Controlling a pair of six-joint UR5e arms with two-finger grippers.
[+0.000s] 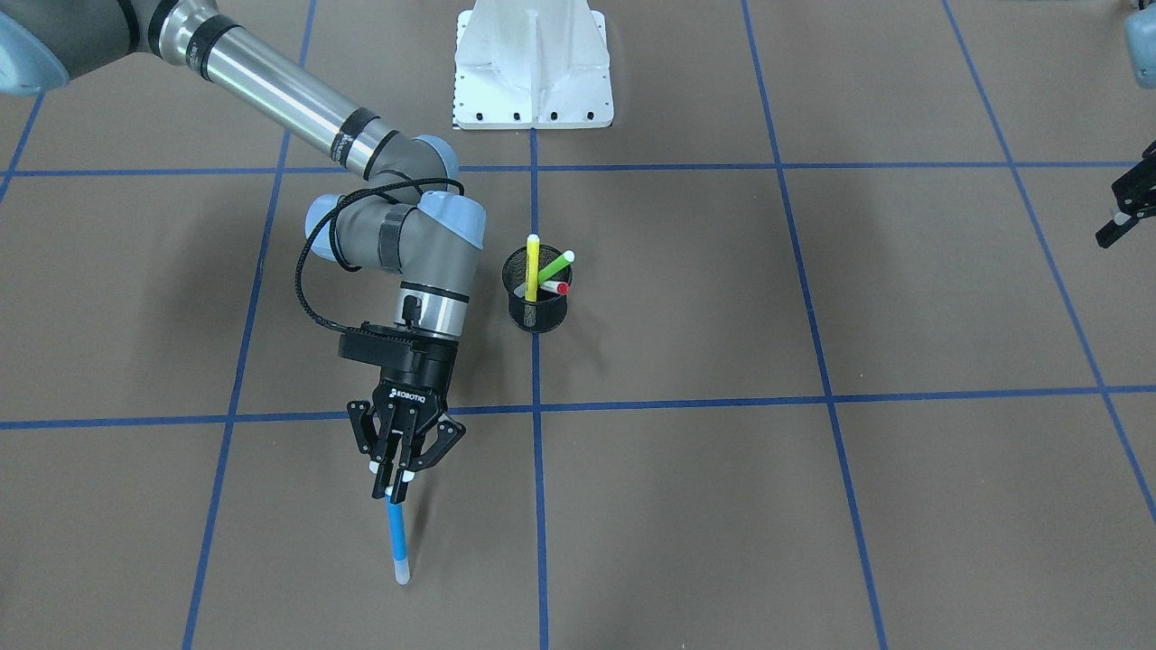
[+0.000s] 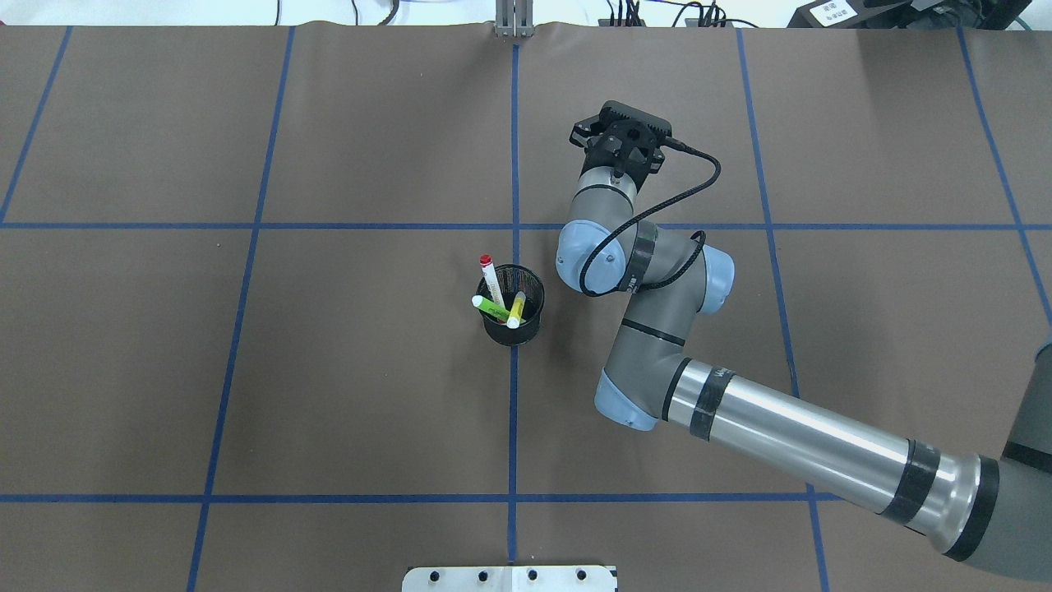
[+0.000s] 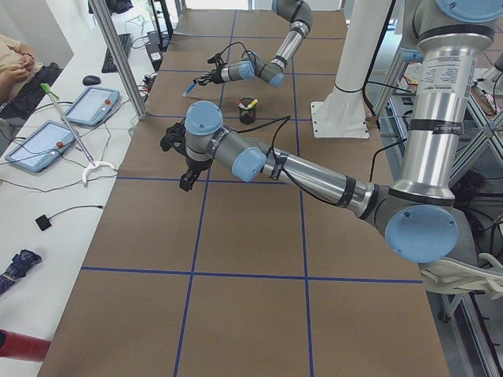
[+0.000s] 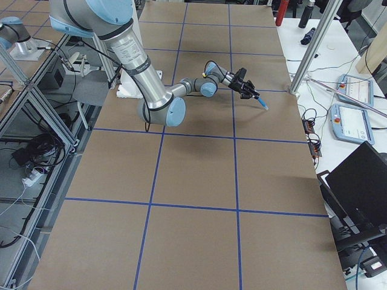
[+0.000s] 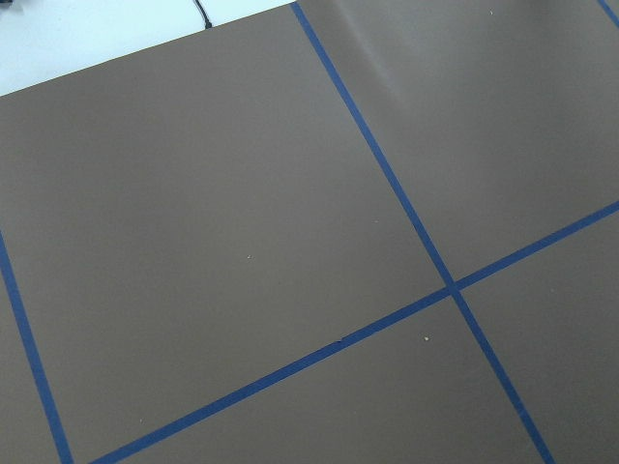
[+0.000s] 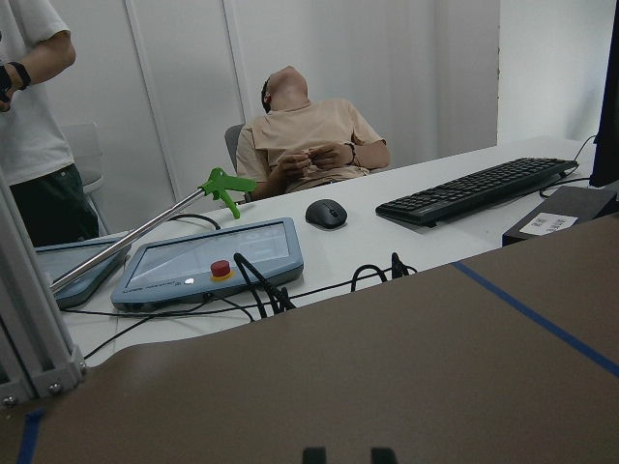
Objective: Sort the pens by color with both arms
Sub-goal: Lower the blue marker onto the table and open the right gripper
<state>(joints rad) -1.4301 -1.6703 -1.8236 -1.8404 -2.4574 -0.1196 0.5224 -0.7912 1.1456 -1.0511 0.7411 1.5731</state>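
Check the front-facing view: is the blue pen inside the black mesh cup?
No, the right hand grips the blue pen apart from the mesh cup.

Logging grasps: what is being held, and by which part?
The right tool pinches the slim blue marker pen by its upper end; the pale tip hangs below.

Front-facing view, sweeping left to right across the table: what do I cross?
The right gripper shut on the blue pen → black mesh cup holding three pens → left gripper at the right edge.
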